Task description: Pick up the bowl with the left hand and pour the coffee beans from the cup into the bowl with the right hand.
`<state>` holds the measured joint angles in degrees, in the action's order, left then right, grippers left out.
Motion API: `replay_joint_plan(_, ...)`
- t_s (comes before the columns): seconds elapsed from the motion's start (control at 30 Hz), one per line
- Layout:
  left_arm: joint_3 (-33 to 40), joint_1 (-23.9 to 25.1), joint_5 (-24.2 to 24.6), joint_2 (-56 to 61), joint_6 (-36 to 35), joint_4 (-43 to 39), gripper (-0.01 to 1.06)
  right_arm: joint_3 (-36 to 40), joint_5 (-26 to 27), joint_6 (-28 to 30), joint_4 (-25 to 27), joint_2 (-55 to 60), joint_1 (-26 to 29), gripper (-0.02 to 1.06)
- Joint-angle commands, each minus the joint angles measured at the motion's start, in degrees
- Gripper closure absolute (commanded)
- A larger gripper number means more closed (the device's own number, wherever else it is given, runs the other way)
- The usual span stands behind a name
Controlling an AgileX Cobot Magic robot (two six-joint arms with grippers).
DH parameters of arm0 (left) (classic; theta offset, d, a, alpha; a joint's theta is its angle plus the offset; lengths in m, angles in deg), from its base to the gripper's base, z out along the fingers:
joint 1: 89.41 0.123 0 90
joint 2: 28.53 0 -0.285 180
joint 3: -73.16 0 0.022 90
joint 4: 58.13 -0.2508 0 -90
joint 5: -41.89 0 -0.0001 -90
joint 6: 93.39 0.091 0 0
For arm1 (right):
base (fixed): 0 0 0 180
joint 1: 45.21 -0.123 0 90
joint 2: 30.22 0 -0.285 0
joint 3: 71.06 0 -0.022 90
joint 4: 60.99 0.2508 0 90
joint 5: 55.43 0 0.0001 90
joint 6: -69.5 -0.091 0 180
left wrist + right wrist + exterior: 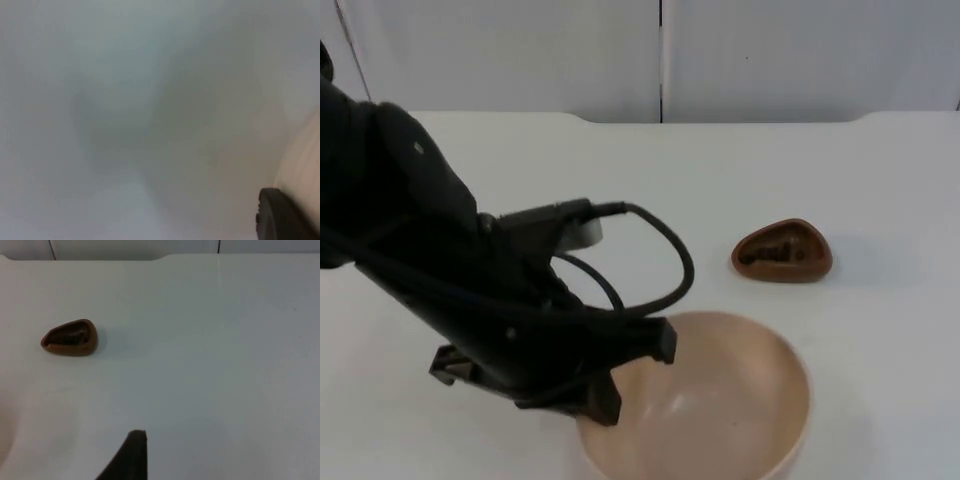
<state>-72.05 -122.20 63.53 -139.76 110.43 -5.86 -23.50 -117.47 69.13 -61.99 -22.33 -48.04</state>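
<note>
Left hand (620,375) low over the near part of the white table (880,180), reaching in from the far left on its black arm, set at the left rim of the bowl (720,400). Fingers at that rim, one ending just inside it and one lower outside it, yet impossible to tell whether clamped on the rim or merely beside it. Bowl pale peach, wide and shallow, upright at the near edge of the scene, inside bare and smooth. In the left wrist view, one black fingertip (282,215) close against the pale curve of the bowl (302,165), with blurred white table behind. Cup (782,251) small, brown and rounded-triangular, standing upright on the table, farther away than the bowl and to its right, well apart from it, with dark coffee beans (775,252) inside. In the right wrist view, the same cup (69,338) alone on the table, well apart from the right hand's black fingertip (131,455); right hand empty, whether open or closed not discernible. Grey partition wall (770,50) along the far edge.
</note>
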Motion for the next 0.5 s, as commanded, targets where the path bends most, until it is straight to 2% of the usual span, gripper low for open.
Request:
replay_joint_plan(0.0,-0.2,-0.3,0.5,2.4,-0.3,-0.9,1.05,0.1,0.2,0.0,0.1,-0.1,0.3,-0.01)
replay_joint_plan(0.2,-0.2,-0.3,1.0,6.0,-0.7,-2.3,1.05,0.1,0.2,0.0,0.1,-0.1,0.3,-0.01)
replay_joint_plan(0.47,-0.2,0.4,2.3,7.0,-9.0,-12.3,1.05,0.1,0.2,0.0,0.1,-0.1,0.3,-0.01)
